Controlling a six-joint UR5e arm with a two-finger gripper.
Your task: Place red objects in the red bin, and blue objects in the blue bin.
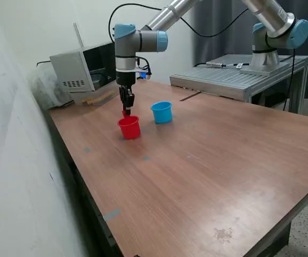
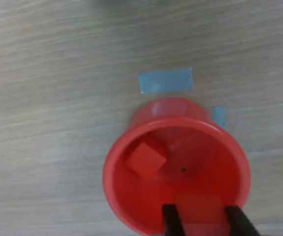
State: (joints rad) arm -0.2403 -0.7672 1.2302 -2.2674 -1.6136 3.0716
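Observation:
The red bin point(image 1: 129, 128) stands on the wooden table point(image 1: 207, 171), with the light blue bin point(image 1: 162, 112) beside it toward the exterior view's right. My gripper point(image 1: 125, 109) hangs just above the red bin's rim, shut on a small red cube point(image 1: 125, 113). In the wrist view the red bin point(image 2: 175, 132) takes up the lower middle of the frame. One red cube point(image 2: 144, 159) lies on its floor. The held red cube point(image 2: 200, 209) sits blurred between my gripper's point(image 2: 203, 220) dark fingertips point(image 2: 170, 219). No dark blue cubes are in view.
A grey box-like device point(image 1: 73, 72) and wooden strips point(image 1: 101, 97) sit at the table's far corner. A metal stand point(image 1: 234, 77) with a second arm's base is behind. Blue tape marks point(image 2: 165, 81) lie on the table by the red bin.

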